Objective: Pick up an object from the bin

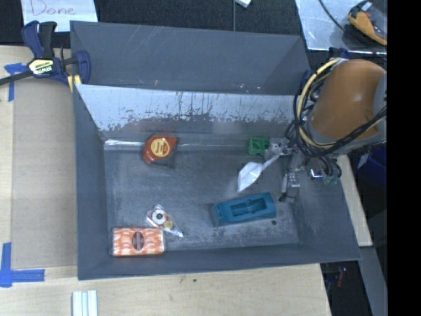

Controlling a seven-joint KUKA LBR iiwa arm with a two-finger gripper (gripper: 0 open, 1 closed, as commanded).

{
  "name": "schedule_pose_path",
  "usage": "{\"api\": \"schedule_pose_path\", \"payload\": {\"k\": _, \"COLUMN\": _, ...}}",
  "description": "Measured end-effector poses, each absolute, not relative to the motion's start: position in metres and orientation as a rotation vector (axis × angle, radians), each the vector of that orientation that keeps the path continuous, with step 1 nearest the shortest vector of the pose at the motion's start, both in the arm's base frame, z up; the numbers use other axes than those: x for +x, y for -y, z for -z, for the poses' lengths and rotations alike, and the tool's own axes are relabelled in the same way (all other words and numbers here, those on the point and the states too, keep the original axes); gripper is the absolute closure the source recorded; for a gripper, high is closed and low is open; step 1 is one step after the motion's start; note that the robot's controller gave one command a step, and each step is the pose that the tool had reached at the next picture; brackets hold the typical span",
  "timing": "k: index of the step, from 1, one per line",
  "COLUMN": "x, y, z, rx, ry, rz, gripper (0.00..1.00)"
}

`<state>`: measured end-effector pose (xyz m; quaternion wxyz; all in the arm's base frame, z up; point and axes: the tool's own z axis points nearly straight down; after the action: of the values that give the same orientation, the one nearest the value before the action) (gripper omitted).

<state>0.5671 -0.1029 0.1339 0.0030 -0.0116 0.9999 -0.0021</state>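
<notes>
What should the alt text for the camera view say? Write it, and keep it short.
The arm's gripper hangs low at the view's right in a grey bin, beside a white scrap, a green piece and a blue tray. Further left lie a round orange tape measure, an orange packet and a small white disc.

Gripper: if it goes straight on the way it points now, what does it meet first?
Likely the bare bin floor just right of the blue holder; the gripper may clip its end, depth is unclear.
</notes>
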Motion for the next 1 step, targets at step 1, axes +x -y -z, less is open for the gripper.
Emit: {"api": "schedule_pose_path", "payload": {"k": 1, "x": 0.6051, "y": 0.0858, "z": -0.0922, "rx": -0.229, "ry": -3.115, "rz": 0.011, "gripper": 0.0}}
